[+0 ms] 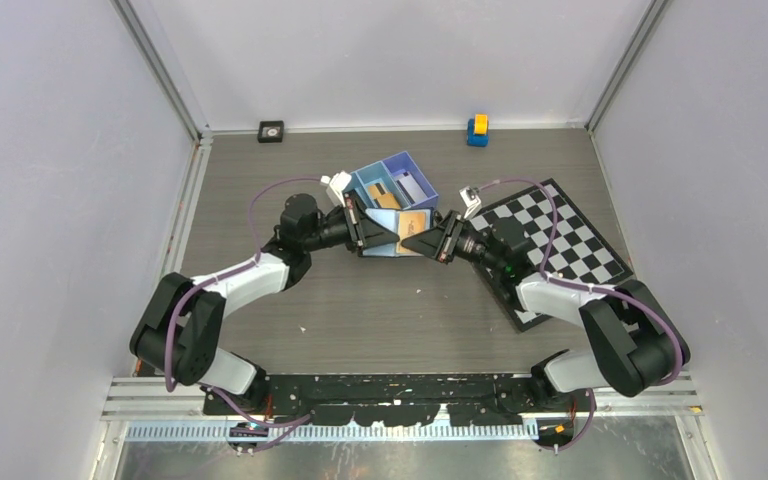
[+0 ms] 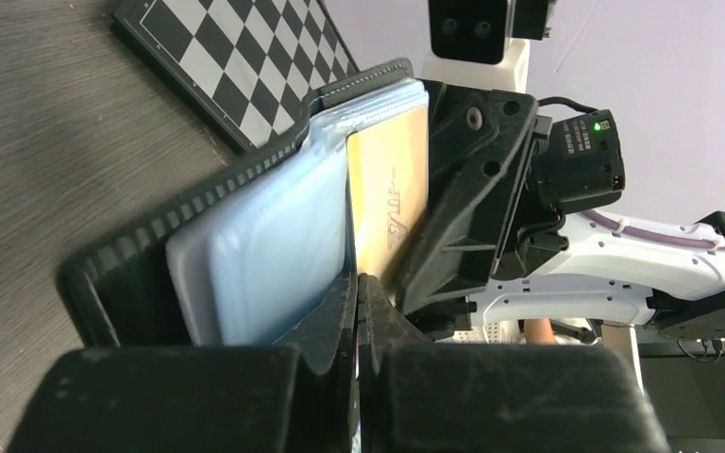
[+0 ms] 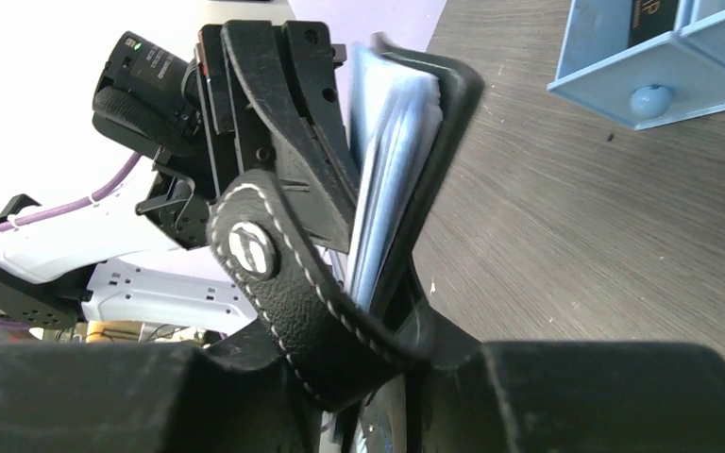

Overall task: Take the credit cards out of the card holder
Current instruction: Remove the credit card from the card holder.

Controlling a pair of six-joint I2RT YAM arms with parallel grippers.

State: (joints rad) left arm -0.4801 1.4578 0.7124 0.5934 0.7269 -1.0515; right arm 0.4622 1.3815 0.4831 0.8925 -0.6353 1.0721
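Both grippers meet above the table's middle, with the black card holder (image 1: 388, 247) between them. In the left wrist view it stands open, black cover (image 2: 198, 203) on the left and pale blue sleeves beside it. An orange-gold credit card (image 2: 389, 179) sticks out of the sleeves, and it also shows from above (image 1: 412, 222). My left gripper (image 2: 359, 281) is shut, the card's lower edge running into the seam of its fingers. My right gripper (image 3: 368, 330) is partly open at the card holder (image 3: 392, 189), whose strap tab (image 3: 283, 274) lies across one finger.
A blue three-compartment tray (image 1: 395, 185) stands just behind the grippers, its corner near in the right wrist view (image 3: 661, 66). A chequered board (image 1: 560, 240) lies to the right. A small black square (image 1: 271, 131) and a yellow-and-blue block (image 1: 477, 129) sit by the back wall.
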